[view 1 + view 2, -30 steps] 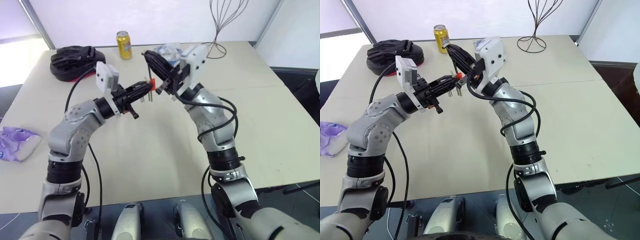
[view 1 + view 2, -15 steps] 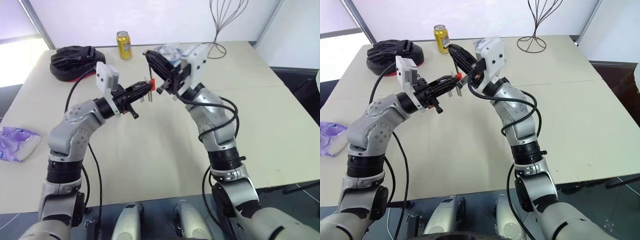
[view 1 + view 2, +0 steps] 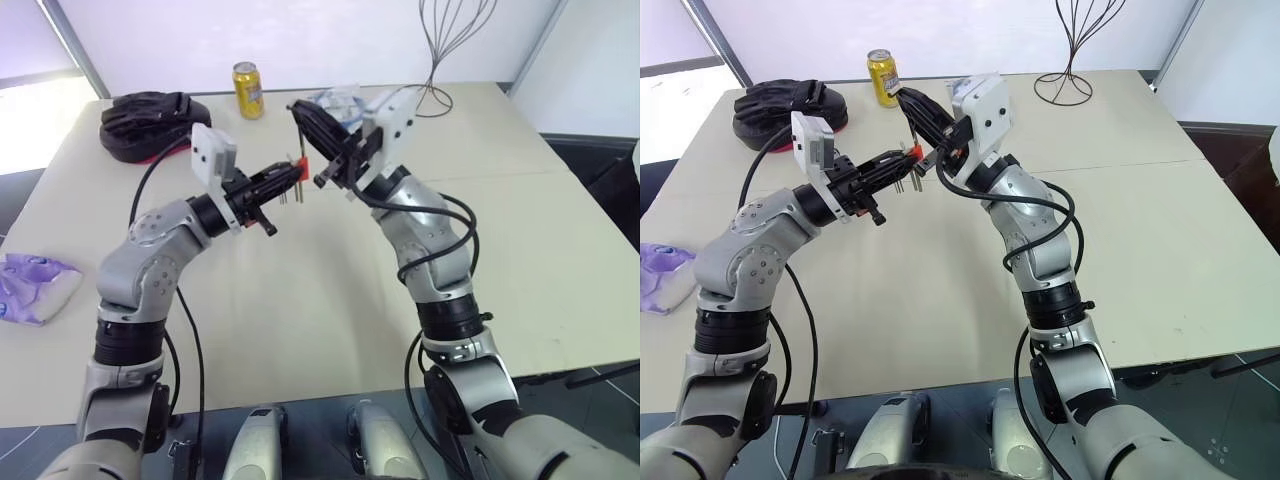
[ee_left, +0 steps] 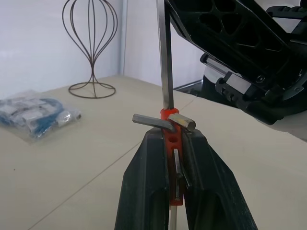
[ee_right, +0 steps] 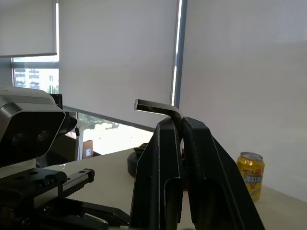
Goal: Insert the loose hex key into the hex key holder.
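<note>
Small red-orange plastic hex key holder [image 4: 171, 139], grey keys protruding, raised above the beige table [image 3: 300, 290]. Thin dark-grey metal L-shaped loose hex key [image 4: 164, 57] upright, lower end at the holder's top.

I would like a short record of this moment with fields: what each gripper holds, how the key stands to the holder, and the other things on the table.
left gripper: shut on the hex key holder, held above the table
right gripper: shut on the loose hex key
key and holder: long leg comes down to the top of the red block; whether it is seated cannot be told
other things: yellow can, black bag, wire stand, plastic packet
</note>
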### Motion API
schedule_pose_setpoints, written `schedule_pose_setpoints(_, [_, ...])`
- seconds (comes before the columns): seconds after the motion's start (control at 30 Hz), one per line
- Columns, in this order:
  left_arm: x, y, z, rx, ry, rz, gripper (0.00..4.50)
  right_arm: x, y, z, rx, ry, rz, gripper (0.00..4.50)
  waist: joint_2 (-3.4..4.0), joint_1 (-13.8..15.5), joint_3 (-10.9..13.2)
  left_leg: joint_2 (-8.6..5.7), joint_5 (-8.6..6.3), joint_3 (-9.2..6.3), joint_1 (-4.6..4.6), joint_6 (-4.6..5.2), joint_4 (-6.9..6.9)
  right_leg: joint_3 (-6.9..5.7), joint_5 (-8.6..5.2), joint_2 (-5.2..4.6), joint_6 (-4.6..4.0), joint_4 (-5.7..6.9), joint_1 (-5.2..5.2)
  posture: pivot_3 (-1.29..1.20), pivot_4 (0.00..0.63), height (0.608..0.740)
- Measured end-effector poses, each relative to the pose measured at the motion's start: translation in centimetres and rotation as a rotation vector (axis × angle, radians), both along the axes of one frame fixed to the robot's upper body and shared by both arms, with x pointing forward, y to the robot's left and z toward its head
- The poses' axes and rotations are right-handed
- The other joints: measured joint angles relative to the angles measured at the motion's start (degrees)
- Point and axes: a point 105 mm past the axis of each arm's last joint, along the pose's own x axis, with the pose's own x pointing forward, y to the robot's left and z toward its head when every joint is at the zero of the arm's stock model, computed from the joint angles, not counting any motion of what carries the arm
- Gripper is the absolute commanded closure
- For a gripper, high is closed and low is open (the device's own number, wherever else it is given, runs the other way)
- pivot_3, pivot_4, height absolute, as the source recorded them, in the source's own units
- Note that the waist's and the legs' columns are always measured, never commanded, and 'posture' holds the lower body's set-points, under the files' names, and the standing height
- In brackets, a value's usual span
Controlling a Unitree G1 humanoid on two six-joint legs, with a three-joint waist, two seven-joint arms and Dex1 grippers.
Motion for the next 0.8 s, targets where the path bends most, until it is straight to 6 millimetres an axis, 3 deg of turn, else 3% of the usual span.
schedule_pose_setpoints(0.8, [0.09, -0.26, 0.43, -0.011, 0.002, -0.008, 4.5, -0.3, 0.01, 0.16, -0.013, -0.027, -0.005, 4.44, 0.0, 0.0, 0.0, 0.0, 0.0, 0.0, -0.01, 0.0, 0.0, 0.0, 0.0, 0.0, 0.0, 0.0, 0.0, 0.0, 0.15, 0.74])
